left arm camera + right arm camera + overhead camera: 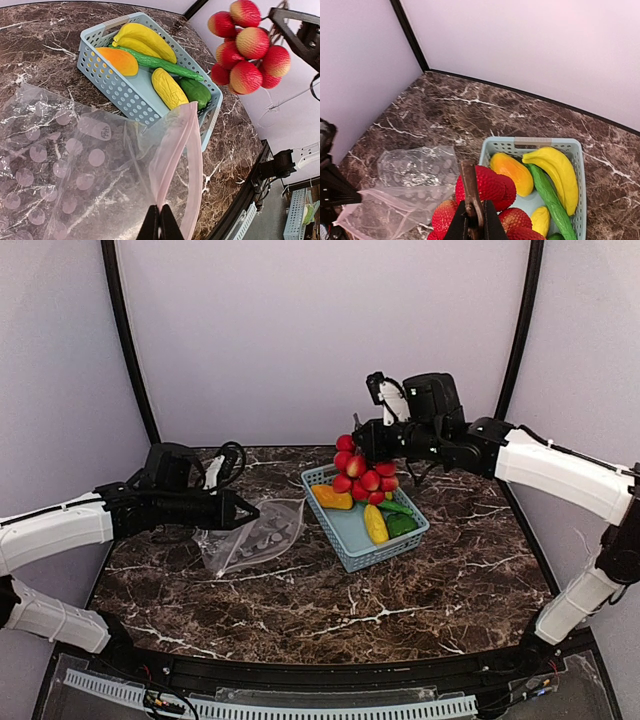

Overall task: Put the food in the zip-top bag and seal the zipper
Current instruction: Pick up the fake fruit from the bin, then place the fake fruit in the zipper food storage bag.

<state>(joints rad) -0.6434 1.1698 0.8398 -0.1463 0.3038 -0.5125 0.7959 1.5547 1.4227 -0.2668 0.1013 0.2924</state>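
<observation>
The clear dotted zip-top bag (250, 537) lies on the marble left of the light-blue basket (350, 545). My left gripper (252, 510) is shut on its pinkish zipper strip (172, 160) and lifts that mouth edge. My right gripper (362, 443) is shut on the brown stem (471, 192) of a bunch of small red round fruits (362, 468), held in the air above the basket's left end. It also shows in the left wrist view (245, 47). In the basket lie yellow bananas (145, 40), an orange piece (117, 60), a green cucumber (160, 62) and a yellow corn-like piece (169, 87).
A dark green vegetable (196, 91) lies at the basket's near end. Black frame poles stand at the back left (128, 340) and back right (522, 330). The table's front rail (300, 680) runs along the near edge.
</observation>
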